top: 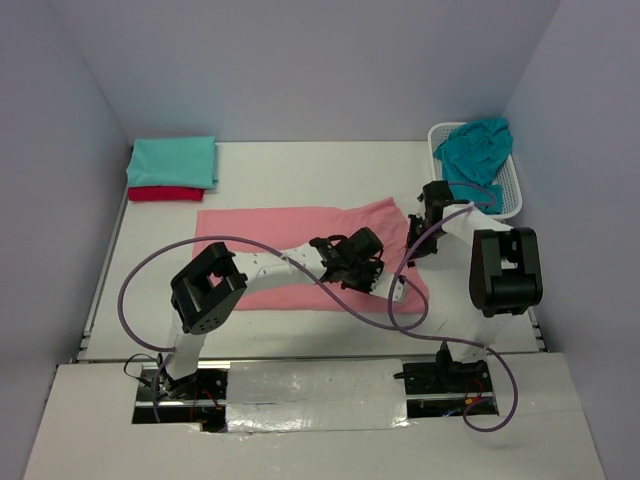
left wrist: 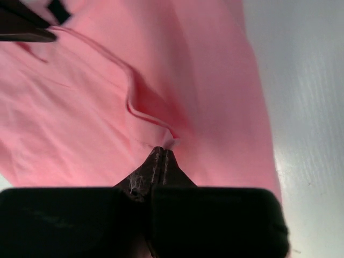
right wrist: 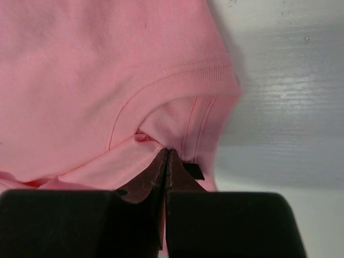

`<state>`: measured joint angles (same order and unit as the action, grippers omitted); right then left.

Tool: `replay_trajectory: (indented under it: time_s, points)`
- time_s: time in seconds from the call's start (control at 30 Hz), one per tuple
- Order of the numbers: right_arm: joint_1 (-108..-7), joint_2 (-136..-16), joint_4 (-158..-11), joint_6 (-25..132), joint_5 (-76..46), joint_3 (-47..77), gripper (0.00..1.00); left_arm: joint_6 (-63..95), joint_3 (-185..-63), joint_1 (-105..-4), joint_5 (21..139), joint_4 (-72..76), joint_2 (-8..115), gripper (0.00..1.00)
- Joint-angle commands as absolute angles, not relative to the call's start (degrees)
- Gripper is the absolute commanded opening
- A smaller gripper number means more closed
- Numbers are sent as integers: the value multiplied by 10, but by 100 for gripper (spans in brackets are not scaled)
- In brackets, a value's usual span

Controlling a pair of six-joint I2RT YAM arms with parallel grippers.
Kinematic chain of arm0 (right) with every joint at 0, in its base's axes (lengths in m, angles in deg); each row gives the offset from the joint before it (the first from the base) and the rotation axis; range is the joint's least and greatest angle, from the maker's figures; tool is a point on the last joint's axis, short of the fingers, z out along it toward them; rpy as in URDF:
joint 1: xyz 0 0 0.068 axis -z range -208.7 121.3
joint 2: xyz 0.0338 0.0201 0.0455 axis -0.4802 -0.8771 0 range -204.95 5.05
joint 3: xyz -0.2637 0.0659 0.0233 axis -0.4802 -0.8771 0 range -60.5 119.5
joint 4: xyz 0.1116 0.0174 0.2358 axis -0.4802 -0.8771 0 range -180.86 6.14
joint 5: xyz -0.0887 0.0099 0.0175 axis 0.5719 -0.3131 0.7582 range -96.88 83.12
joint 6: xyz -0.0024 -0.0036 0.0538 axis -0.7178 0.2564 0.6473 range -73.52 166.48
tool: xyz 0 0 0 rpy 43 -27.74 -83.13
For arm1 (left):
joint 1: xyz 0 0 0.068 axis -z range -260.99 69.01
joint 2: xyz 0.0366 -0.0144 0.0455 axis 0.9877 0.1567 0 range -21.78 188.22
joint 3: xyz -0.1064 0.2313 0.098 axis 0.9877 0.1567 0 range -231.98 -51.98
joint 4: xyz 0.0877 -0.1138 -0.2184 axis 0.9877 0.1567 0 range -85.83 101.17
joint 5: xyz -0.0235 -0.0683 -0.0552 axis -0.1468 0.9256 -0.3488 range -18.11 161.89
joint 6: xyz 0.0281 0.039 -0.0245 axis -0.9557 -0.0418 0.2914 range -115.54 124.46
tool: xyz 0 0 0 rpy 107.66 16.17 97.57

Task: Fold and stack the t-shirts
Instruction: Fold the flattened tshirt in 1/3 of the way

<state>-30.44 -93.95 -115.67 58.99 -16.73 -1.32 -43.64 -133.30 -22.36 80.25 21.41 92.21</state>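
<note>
Pink shirt (top: 270, 240): spread across the middle of the table (top: 300, 170); soft, light, limp, probably best pinched at hem or collar.
Mint-teal shirt (top: 172, 160): folded on red shirt (top: 165, 194), far left corner.
Left gripper (left wrist: 162, 156): clamped on a raised pink fold.
Right gripper (right wrist: 166, 156): clamped at the pink collar.

pink t-shirt (top: 260, 225): soft matt knit cloth, ribbed collar. table (top: 300, 170): white, smooth, slight sheen. basket (top: 515, 188): white plastic lattice. left gripper (left wrist: 163, 152): matt black.
</note>
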Motion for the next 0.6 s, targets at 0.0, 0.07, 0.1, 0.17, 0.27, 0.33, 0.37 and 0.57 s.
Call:
replay_trajectory:
  time_s: [0.0, 0.07, 0.1, 0.17, 0.27, 0.33, 0.37, 0.57]
  points:
    - [-307, -894, -1173, 597, -151, 7, 0, -418, -1396, -251, 859, 264, 912, 0]
    - [-307, -879, -1183, 603, -157, 1, 0, -427, -1405, -260, 866, 295, 910, 0]
    - [-307, -874, -1187, 604, -157, -1, 0, -432, -1404, -261, 871, 302, 909, 0]
    - [-307, -862, -1204, 611, -154, -7, 0, -440, -1402, -261, 874, 316, 905, 0]
    - [-307, -844, -1217, 617, -155, -19, 0, -442, -1394, -263, 881, 325, 904, 0]
    - [-308, -841, -1231, 617, -151, -20, 0, -444, -1393, -264, 888, 328, 902, 0]
    - [-307, -839, -1234, 615, -148, -21, 0, -446, -1393, -266, 890, 333, 901, 0]
    - [-306, -900, -1203, 613, -162, 0, 16, -441, -1393, -269, 882, 316, 907, 0]
